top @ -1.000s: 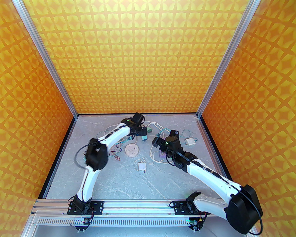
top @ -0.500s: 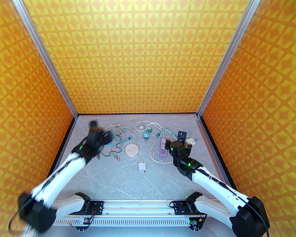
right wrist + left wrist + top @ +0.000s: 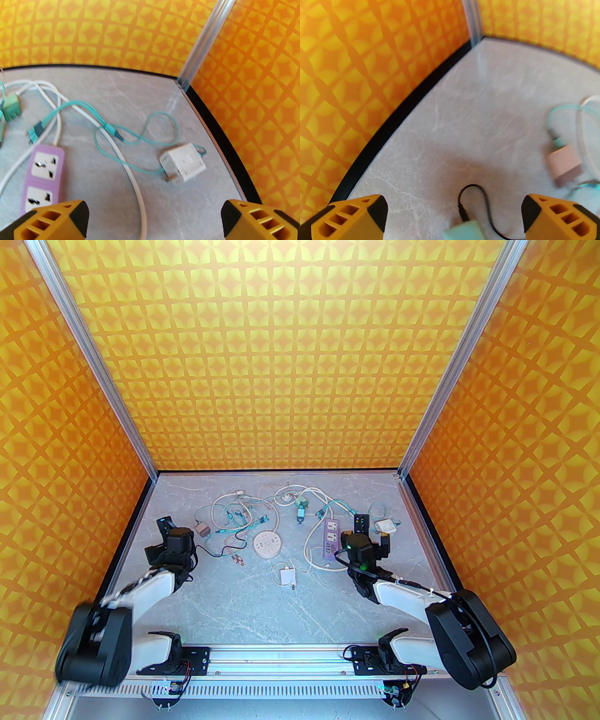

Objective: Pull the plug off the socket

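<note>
- purple power strip (image 3: 332, 531) is lying flat right of table centre, white cord trailing off its far end; the two outlets showing in the right wrist view are sitting bare (no prongs in either)
- green plug (image 3: 11, 105) is resting on the table (image 3: 281, 615) behind the strip and apart from it, prongs exposed, so I'm judging the unplugging as done (nothing is joining plug to outlet now)
- right gripper (image 3: 154, 208) is hovering just right of the strip, fingers spread wide and pinching nothing, probably because there is nothing left to brace; the arm is reaching forward over the table
- left gripper (image 3: 454, 206) is hanging low near the left wall, aiming at the back-left corner, fingers also spread wide; it is carrying nothing
- mint block (image 3: 464, 230) with a thin black cable (image 3: 484, 201) is lying on the table under the gap between the left fingers, clear of both (too blurred to say what it is)
- pink adapter (image 3: 202, 529) is sitting just beside the left gripper, plugged onto a teal lead, not part of this job as far as I can judge
- round white socket (image 3: 267, 544) is lying mid-table, well apart from both grippers (face looking empty, but too small to be sure)
- white charger cube (image 3: 182, 164) is sitting beyond the right gripper, teal lead attached, untouched
</note>
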You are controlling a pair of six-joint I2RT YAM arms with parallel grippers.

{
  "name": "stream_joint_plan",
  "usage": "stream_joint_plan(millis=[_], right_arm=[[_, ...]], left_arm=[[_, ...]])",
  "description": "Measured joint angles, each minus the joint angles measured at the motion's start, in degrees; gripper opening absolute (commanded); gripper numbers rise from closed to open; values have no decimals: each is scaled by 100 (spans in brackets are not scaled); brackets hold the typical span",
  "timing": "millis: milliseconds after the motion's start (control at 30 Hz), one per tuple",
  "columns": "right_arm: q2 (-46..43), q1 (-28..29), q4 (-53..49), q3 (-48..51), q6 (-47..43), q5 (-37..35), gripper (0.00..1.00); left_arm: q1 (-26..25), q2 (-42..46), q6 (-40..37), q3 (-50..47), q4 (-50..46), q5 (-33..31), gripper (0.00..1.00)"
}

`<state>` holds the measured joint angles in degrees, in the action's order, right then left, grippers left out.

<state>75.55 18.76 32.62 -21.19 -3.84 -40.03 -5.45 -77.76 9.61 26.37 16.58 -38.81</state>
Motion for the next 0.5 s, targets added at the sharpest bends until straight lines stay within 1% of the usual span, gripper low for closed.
stream_joint_plan(millis=[133,200,267,333,400,500], right_arm=[[138,-570,990,313,28,761,98],[516,-866,1674,470,79,1119,98],[907,-1012,2083,577,96,1451,99],[1163,-1034,2234,592,103,1683,98],[1200,-1043,2028,431,168,1792,99],[1180,-1095,1982,153,251,1827,99]], left_arm=[[28,-323,-540,-516,1799,535,99],[66,-638,-761,-671,2535,914,99],[127,-774,-879,-704,2835,1287,99],[247,-831,-946,-704,3123,1676,99],[348,-1032,-1010,-706,3569,1996,99],[450,-1102,-1008,-697,3606,2240,99]])
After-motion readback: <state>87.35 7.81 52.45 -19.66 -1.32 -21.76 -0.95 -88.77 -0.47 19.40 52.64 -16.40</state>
